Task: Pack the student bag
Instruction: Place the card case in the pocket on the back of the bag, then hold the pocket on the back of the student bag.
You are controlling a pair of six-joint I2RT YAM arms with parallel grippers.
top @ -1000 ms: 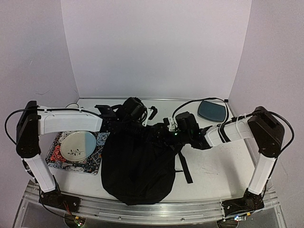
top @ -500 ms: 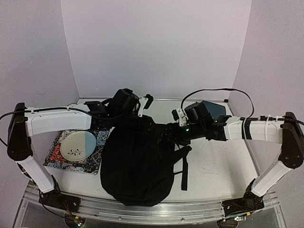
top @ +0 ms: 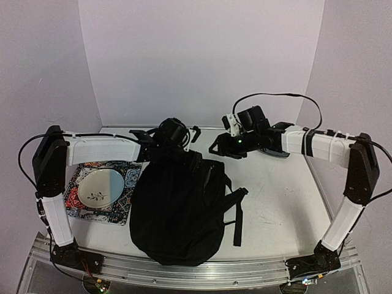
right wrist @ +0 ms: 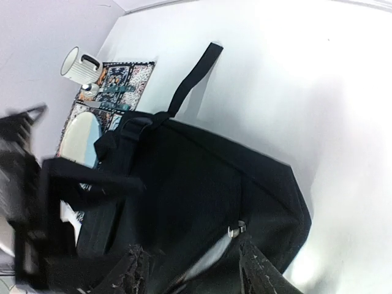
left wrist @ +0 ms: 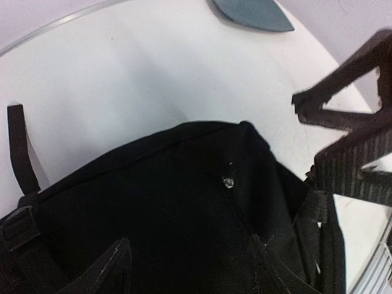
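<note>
The student bag point(top: 177, 208) is a large black backpack lying flat in the middle of the table, its top towards the back wall. In the top view my left gripper point(top: 193, 133) hovers over the middle of the bag's far end and my right gripper point(top: 216, 147) over its far right corner. The left wrist view has my left gripper point(left wrist: 193, 269) open above the bag's black cloth point(left wrist: 153, 202), holding nothing. In the right wrist view my right gripper point(right wrist: 193, 272) is open just above a metal zipper pull point(right wrist: 236, 229), also holding nothing.
A pale plate point(top: 101, 187) lies on a patterned placemat point(top: 125, 202) left of the bag, with a white mug point(right wrist: 79, 64) beyond it. A dark blue-grey tray point(left wrist: 251, 12) sits at the back right, mostly behind my right arm. A loose strap point(top: 237, 217) trails right of the bag.
Both grippers have let go of the bag's top and the right one has pulled back and up towards the far wall. The left one has gone from shut to open. The bag's top has settled flat.
</note>
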